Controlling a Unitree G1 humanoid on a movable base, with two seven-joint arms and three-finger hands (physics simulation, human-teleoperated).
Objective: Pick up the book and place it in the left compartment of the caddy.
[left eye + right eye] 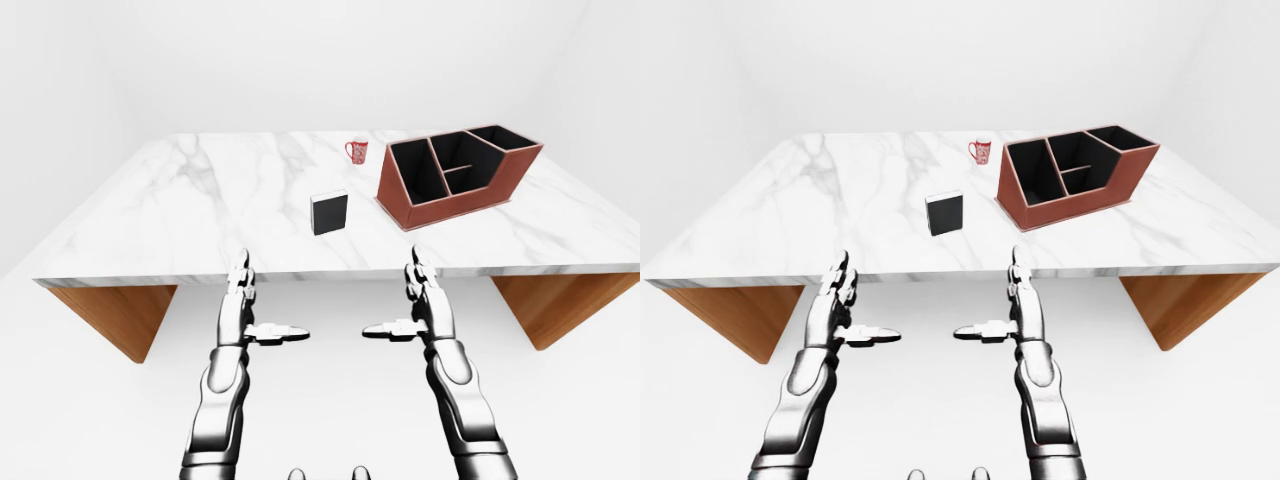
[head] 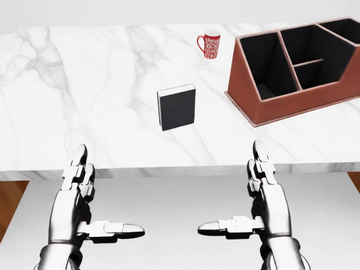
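While both hands hung short of the table's near edge, the book [image 2: 177, 107] stood untouched on the marble table [image 2: 67, 84], upright near the middle and a little toward the near edge, its dark cover facing the robot. The left hand [image 2: 79, 197] and right hand [image 2: 264, 197] were both empty, fingers spread straight and thumbs pointing inward toward each other, neither touching anything. The caddy [image 2: 292, 101], a red-brown box with black compartments, sat toward the table's far right corner, well apart from the book, and a red mug [image 2: 210, 44] stood near its left end, closer to the far edge. The step in hand appeared to be the reach, with the task not yet started. Doing it well would likely mean bringing the right hand, the nearer one to the caddy, over the edge and closing the fingers across the book's thin sides from above, so it stays upright and does not topple. The carry should probably lift the book clear of the caddy's wall before lowering it into the left compartment [image 2: 264, 64], keeping wide of the mug.
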